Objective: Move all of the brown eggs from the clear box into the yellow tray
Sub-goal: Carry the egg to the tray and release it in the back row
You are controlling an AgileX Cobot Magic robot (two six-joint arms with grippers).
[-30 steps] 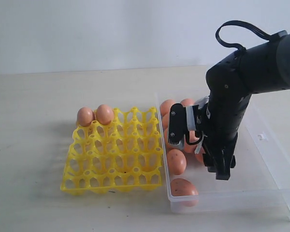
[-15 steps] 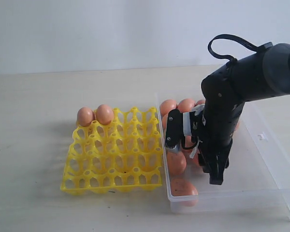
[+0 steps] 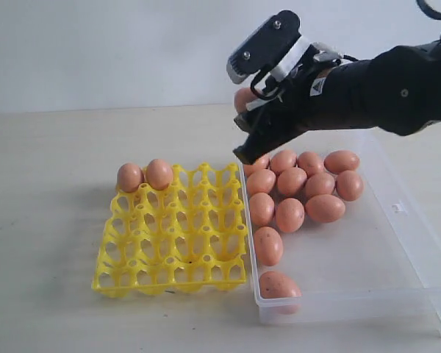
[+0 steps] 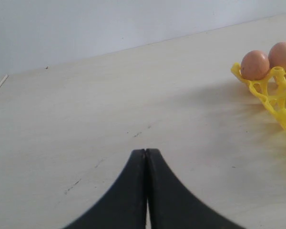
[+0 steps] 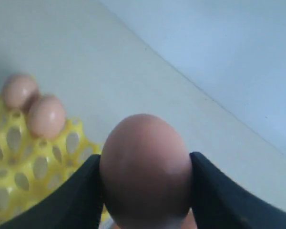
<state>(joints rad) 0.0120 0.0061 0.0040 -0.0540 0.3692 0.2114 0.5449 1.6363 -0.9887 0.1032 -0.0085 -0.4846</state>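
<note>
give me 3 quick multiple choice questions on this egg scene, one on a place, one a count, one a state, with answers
1. Where in the yellow tray do the placed brown eggs sit, in the exterior view? A) front right corner B) back left corner C) centre
2. How many eggs are in the tray? A) two B) five C) none
3. What is the right gripper doing? A) open, empty B) resting on the table C) jaws shut on an egg, held in the air

Answers: 1 B, they fill the back row's two leftmost cups. 2 A, only two cups are filled. 3 C, the right wrist view shows the egg between both jaws.
</note>
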